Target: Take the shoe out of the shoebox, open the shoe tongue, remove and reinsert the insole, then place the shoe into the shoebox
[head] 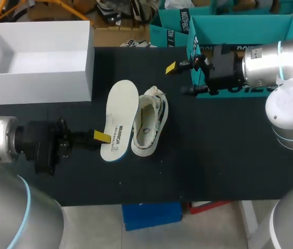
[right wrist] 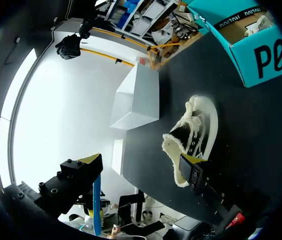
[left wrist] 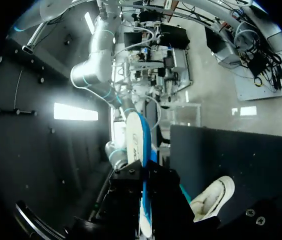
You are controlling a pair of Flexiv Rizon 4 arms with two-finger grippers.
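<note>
Lower left of frame: left gripper (head: 102, 137) clamped on near end of flat white foam insole (head: 120, 115), yellow tip on top. Insole is held centre frame above black table (head: 214, 155), long edge overlapping in view white canvas low-top shoe (head: 149, 123), opening upward, just to its right. Upper right: right gripper (head: 180, 79), fingers spread wide, holding nothing. Upper left: open white cardboard shoebox (head: 42, 88).

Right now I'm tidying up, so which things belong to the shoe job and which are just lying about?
Job: shoe; insole, held in the left pincer; white shoebox.
Lying about: teal box, behind the right pincer.
</note>
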